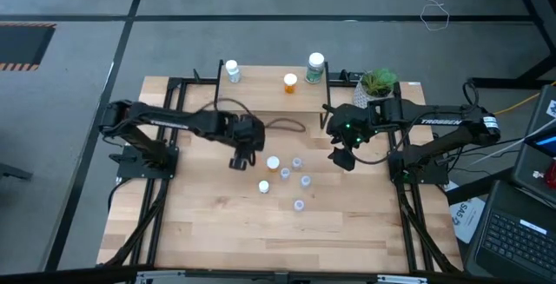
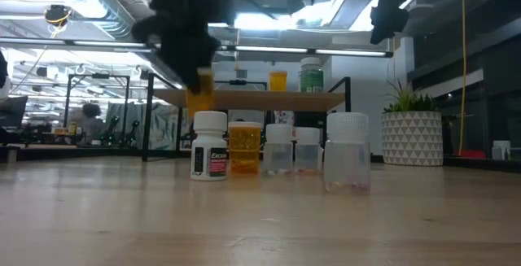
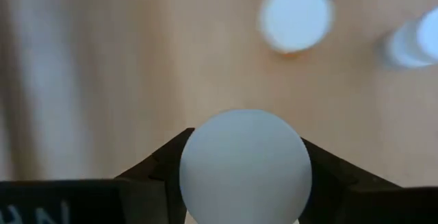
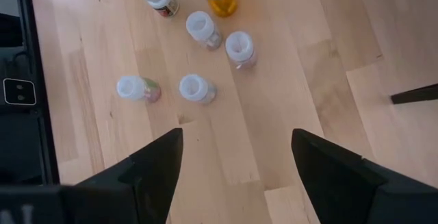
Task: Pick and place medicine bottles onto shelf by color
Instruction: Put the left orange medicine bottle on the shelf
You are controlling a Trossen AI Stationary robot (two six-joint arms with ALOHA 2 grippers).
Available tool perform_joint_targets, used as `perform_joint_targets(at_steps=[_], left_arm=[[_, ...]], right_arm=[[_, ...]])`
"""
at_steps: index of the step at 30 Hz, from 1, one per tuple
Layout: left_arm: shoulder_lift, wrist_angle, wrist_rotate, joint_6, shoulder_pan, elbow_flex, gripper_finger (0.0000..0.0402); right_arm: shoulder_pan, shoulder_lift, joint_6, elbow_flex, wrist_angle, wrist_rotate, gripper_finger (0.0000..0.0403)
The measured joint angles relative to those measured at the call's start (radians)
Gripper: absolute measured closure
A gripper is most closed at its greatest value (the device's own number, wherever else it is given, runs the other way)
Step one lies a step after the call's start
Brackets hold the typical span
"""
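- Table (image 1: pixel 217 232): big light-wood plank top on a black metal frame, visible grain.
- Shelf (image 1: pixel 261 80): smaller rectangular light-wood board on thin black legs, at the table's far edge. Three bottles on it: a white-capped one (image 1: pixel 232 70) toward the left arm's end, an orange one (image 1: pixel 290 82) mid-board, a larger green-label one (image 1: pixel 314 67) beside it.
- Plant pot (image 1: pixel 377 89): white with a triangle pattern, spiky green plant, just off the shelf's right end.
- Left gripper (image 3: pixel 244 183): lifted off the table near its middle, dark fingers pinched on an orange bottle (image 2: pixel 199 89), round frosted-white cap up. Low view shows the amber cylinder hanging clear of the table.
- Right gripper (image 4: pixel 236 157): fingers spread, holding nothing, hovers over the right side of the table beside the loose cluster.
- Loose bottles mid-table: white bottle with red label (image 2: pixel 209 145), orange bottle (image 2: pixel 245 146) near it, four small clear cylinders (image 4: pixel 203 29), all white-capped and upright, standing close together.
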Motion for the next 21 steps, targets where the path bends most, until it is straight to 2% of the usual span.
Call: perform_joint_targets(at_steps=[6,12,17,21], left_arm=[[-0.068,-0.155,-0.048,0.061,0.123,0.161,0.0219],[-0.097,-0.245,-0.021,0.110,0.336,0.304,0.0219],[-0.093,-0.316,0.167,0.092,0.553,0.301,0.0219],[-0.088,-0.325,0.241,0.092,0.637,0.261,0.0218]], right_arm=[[0.000,0.000,-0.003,0.000,0.005,0.000,0.0128],[0.000,0.000,-0.023,0.000,0.016,0.000,0.0128],[0.001,0.000,-0.030,0.000,0.017,0.000,0.0128],[0.001,0.000,-0.030,0.000,0.017,0.000,0.0128]])
